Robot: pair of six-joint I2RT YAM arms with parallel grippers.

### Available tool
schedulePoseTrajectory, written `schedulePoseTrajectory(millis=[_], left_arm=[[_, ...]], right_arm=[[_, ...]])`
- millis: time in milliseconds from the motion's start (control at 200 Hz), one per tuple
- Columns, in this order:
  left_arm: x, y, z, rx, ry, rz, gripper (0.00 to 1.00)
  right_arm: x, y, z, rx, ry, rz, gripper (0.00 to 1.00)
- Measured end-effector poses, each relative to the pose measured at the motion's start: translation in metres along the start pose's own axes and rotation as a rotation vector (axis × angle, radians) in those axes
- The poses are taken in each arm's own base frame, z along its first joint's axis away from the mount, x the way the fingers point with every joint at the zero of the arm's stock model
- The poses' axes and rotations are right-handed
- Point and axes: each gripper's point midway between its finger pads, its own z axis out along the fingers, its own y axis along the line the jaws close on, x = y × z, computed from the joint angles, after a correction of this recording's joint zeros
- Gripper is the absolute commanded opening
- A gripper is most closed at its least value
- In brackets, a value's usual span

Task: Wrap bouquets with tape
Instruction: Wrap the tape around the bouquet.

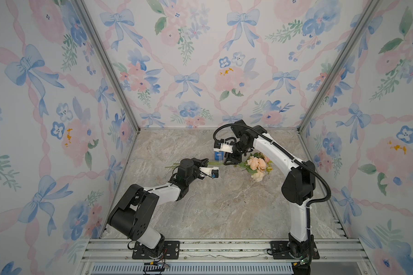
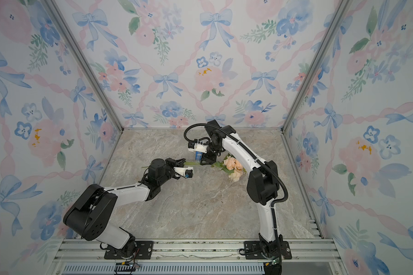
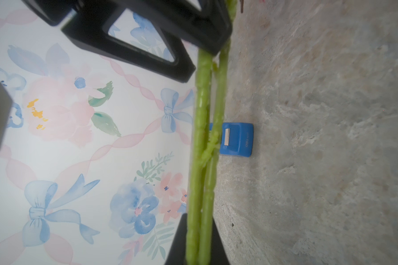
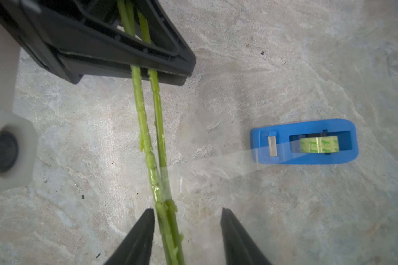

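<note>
Bouquet (image 1: 256, 166): light, floppy. Thin stems (image 4: 147, 137) look bendy and run near the blue tape dispenser (image 4: 303, 142). A tape strip (image 4: 216, 160) is stretched from it onto them. Left gripper (image 3: 199, 252) clamps the stems; right gripper (image 4: 186, 229) sits half-open astride them. Hold by the stems, never the blooms (image 2: 233, 164).

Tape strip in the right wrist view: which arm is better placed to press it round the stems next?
Right, probably. The right gripper stands open astride the stems, just beside where the tape strip sticks to them. The left gripper is shut on the stems, holding them.
</note>
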Motion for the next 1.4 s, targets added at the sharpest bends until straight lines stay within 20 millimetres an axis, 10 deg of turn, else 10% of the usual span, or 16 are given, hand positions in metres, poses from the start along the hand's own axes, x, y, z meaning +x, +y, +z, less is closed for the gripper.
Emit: schedulePoseTrajectory(millis=[335,685,925,1135,1400], left_arm=[[-0.001,0.005,0.0,-0.019,-0.005,0.003,0.0],[0.001,0.006,-0.001,-0.022,0.001,-0.025,0.0],[-0.016,0.02,-0.017,-0.063,-0.079,-0.089,0.66],[-0.035,0.044,-0.045,-0.096,-0.159,-0.138,0.69],[-0.027,0.027,-0.062,0.142,-0.122,-0.23,0.64]], right_arm=[[0.011,0.009,0.008,-0.056,0.045,0.001,0.42],[0.012,0.011,0.016,-0.057,0.087,-0.039,0.0],[0.01,-0.006,0.019,0.057,0.113,-0.091,0.0],[0.017,-0.009,0.009,0.172,0.119,-0.149,0.0],[0.013,-0.008,-0.004,0.325,0.084,-0.247,0.0]])
